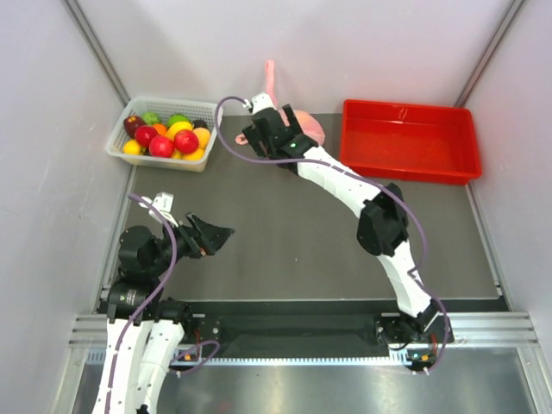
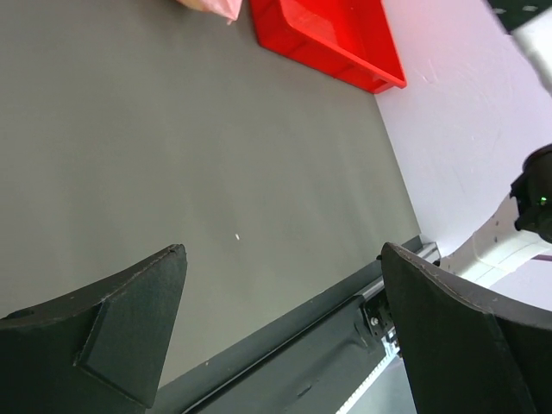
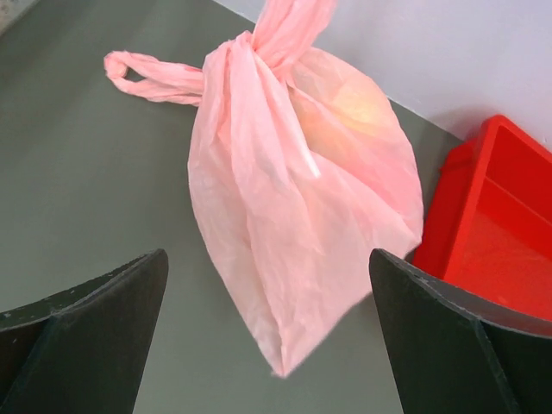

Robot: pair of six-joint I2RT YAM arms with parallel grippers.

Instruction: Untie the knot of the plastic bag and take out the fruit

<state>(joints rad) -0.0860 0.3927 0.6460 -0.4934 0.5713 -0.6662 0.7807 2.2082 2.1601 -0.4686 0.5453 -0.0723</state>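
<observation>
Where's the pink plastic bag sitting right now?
In the top view the plastic bag lies at the far side, between the white basket and the red tray, just ahead of the open right gripper.

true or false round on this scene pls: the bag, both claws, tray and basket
1. The translucent pink plastic bag is tied shut by a twisted knot. True.
2. The right claw is shut on the bag. False: it is open and grips nothing.
3. The red rectangular plastic tray holds fruit. False: no fruit shows in it; the piled toy fruit lies in the white mesh basket.
4. The left claw is open and holds nothing. True.
</observation>
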